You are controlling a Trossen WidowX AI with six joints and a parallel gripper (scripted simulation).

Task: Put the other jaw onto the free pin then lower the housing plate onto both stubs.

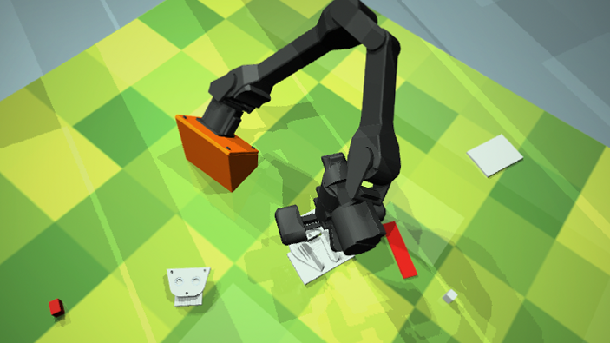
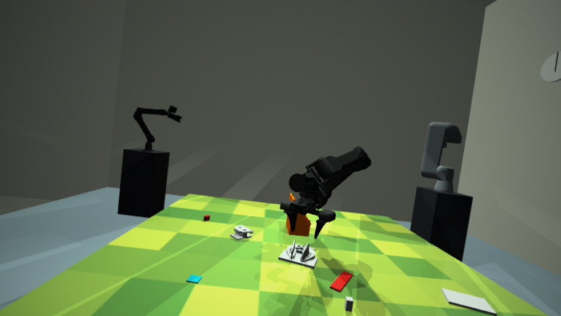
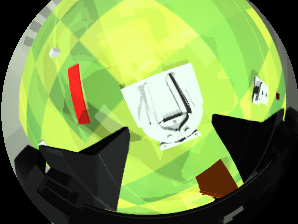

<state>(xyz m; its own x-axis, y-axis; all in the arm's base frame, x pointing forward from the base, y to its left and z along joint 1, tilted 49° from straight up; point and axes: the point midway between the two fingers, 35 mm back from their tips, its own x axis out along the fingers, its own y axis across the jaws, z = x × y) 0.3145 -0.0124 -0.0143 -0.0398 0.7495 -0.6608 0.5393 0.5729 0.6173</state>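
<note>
A white base plate (image 1: 306, 276) (image 2: 288, 259) (image 3: 134, 96) carries two upright white jaws, side by side with a gap between them. One jaw (image 1: 309, 256) (image 2: 293, 251) is the left one in the top and exterior views; the other jaw (image 2: 306, 253) (image 3: 180, 95) stands beside it. Pins and tooth mesh are too small or hidden to tell. The housing plate (image 1: 187, 281) (image 2: 242, 231) (image 3: 259, 92), white with two round holes, lies apart on its ribbed support, to the left in the top and exterior views. My gripper (image 2: 304, 234) (image 3: 173, 125) is open and empty, above the back of the base plate.
An orange block (image 1: 207, 158) (image 3: 218, 179) stands under the arm's base. A red strip (image 1: 400, 249) (image 2: 341, 281) (image 3: 78, 95) and a small white block (image 1: 450, 296) (image 2: 348, 303) lie right of the base plate in the top and exterior views. A white slab (image 1: 494, 155) is farther right, a red cube (image 1: 55, 307) far left.
</note>
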